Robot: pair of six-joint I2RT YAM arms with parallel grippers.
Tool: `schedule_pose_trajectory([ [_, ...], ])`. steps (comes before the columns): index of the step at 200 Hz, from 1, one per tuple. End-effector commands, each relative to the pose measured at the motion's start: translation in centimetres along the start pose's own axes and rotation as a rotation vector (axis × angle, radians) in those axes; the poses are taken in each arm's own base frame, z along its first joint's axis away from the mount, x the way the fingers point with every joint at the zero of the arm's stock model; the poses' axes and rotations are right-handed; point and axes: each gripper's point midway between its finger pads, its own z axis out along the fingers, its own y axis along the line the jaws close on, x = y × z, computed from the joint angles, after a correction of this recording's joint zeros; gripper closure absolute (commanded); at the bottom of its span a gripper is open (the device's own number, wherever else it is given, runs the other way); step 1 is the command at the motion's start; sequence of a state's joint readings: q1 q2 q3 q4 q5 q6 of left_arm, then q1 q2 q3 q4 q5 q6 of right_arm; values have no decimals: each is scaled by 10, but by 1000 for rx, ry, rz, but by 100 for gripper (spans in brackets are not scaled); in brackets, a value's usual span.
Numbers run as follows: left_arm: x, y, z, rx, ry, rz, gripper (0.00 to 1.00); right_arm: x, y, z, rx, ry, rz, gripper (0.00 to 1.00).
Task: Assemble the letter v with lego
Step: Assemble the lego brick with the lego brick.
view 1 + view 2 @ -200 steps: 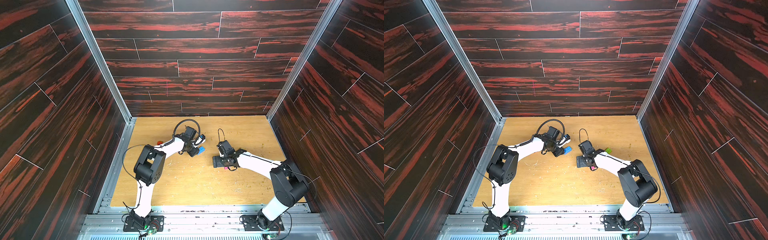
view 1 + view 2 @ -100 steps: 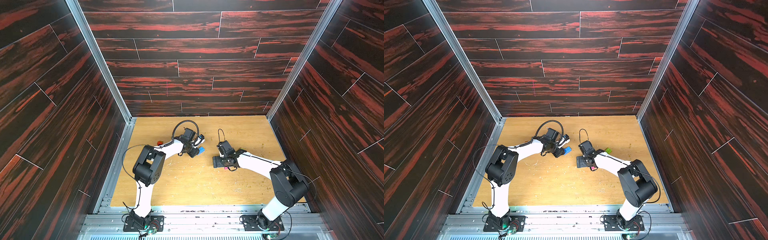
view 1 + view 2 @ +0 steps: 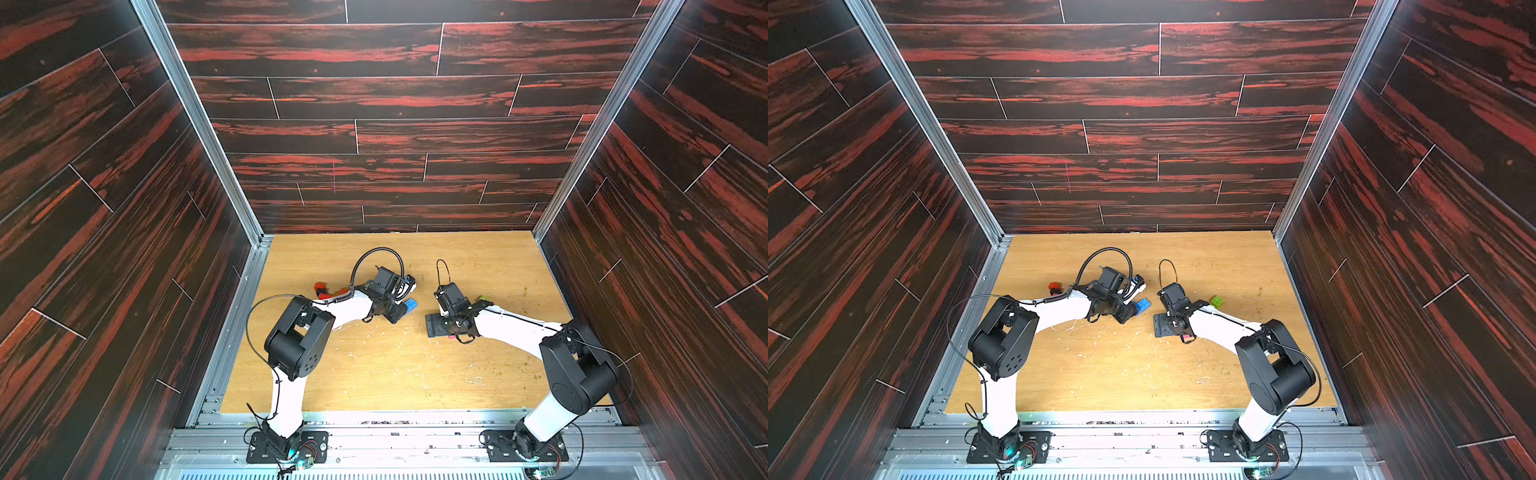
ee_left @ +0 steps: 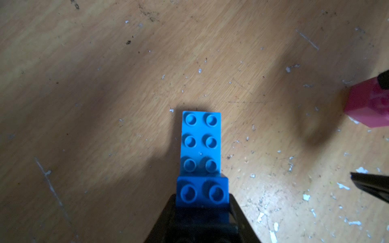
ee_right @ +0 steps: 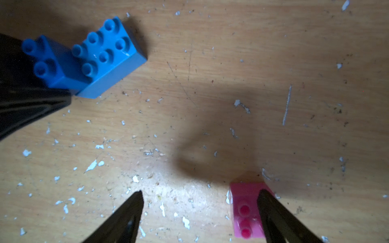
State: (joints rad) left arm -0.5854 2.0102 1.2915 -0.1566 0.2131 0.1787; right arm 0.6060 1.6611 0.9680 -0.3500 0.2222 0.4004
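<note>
My left gripper [image 4: 202, 208] is shut on a dark blue square lego brick [image 4: 202, 192] that sits on one end of a long light blue brick [image 4: 201, 143]. This pair shows in both top views as the blue bricks [image 3: 410, 305] [image 3: 1142, 305], low at the table. My right gripper [image 5: 201, 195] stands open just above the table. A pink brick [image 5: 244, 208] lies inside the open jaws against one finger [image 5: 271, 210], which partly covers it. The blue pair [image 5: 105, 56] lies a short way ahead of it.
A green brick [image 3: 1216, 301] lies behind the right wrist. A red brick [image 3: 1054, 286] and an orange-brown one [image 3: 340, 289] lie behind the left forearm. Dark panelled walls close three sides of the scratched wooden table [image 3: 374, 374].
The left gripper with its blue bricks has shifted slightly toward the right gripper. The right arm has not moved.
</note>
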Motion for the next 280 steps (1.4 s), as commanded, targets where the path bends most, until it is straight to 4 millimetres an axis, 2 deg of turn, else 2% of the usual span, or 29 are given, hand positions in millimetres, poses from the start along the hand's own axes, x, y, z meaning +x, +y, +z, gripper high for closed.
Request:
schedule_pose_trajectory([
  [1,93,-16,13,42,296,-77,75,0,0,-8,-2,-17,-3,12],
  [65,115,-14,14,18,367,-90,76,1,-2,-9,4,-16,-2,12],
  [153,141,-12,10,-47,439,-211,79,2,1,-10,-10,-11,1,12],
  [226,126,-5,7,-62,453,-128,79,3,1,-8,-10,-10,0,12],
  [280,94,-3,6,-52,400,-127,78,3,0,-6,-8,-6,0,12],
])
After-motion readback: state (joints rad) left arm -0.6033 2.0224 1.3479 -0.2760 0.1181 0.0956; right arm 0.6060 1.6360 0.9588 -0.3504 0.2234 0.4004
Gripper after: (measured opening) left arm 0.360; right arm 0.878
